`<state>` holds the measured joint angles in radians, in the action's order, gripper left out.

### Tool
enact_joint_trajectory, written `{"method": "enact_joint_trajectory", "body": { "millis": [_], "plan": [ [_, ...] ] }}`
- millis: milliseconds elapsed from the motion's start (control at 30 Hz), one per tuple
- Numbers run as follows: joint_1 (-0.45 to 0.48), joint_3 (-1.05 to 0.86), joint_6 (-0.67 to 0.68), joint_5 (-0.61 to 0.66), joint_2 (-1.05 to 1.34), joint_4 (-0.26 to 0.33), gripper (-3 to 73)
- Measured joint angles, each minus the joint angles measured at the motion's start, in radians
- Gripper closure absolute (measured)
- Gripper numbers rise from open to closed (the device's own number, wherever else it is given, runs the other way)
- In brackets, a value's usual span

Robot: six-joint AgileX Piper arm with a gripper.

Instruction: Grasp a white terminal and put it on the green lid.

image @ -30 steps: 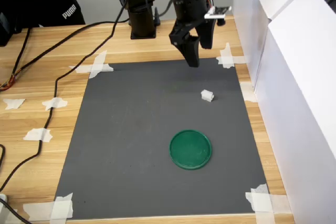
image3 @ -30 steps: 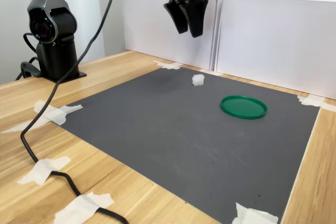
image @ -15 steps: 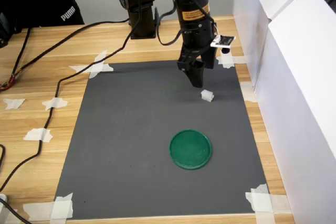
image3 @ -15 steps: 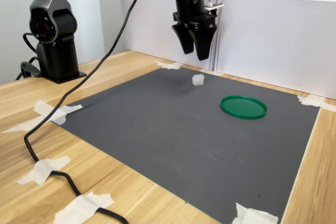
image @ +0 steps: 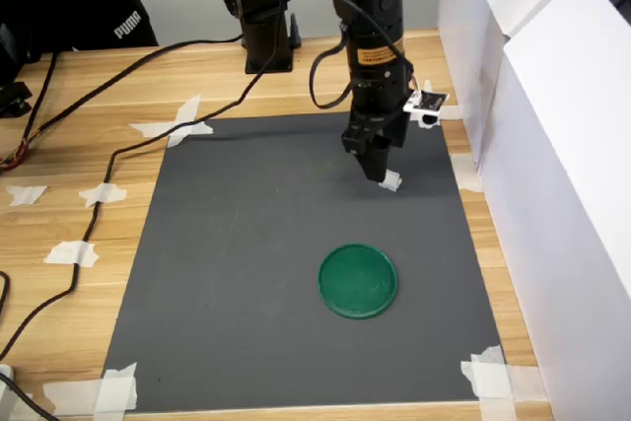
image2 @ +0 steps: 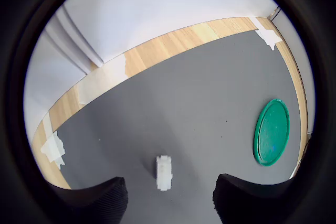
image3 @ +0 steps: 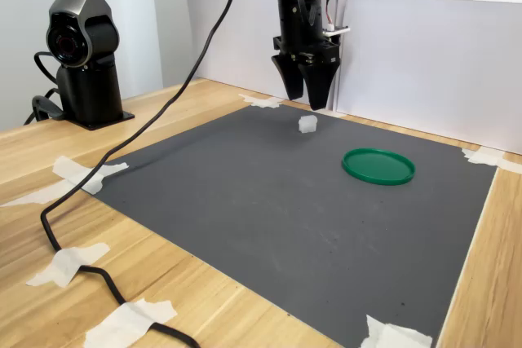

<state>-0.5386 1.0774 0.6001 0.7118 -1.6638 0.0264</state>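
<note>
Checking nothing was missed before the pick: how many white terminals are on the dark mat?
1. The white terminal lies on the dark mat just below the open claw, apart from the green lid. No others visible.

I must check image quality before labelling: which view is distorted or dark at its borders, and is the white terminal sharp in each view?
The wrist view is fisheye, with a black ring at its border; the white terminal looks slightly soft there. Both exterior views are evenly lit, undistorted; the terminal is small but clear in the second exterior view.
</note>
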Motion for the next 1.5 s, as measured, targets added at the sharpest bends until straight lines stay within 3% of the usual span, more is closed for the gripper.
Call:
{"method": "enact_joint_trajectory", "body": {
  "millis": [533, 767, 1500],
  "plan": [
    [-0.021, 0.000, -0.009, -0.023, -0.043, 0.045, 1.3],
    [-0.022, 0.000, -0.050, -0.050, -0.043, -0.012, 1.3],
    [-0.022, 0.000, -0.056, -0.049, -0.111, -0.017, 3.2]
  ]
}}
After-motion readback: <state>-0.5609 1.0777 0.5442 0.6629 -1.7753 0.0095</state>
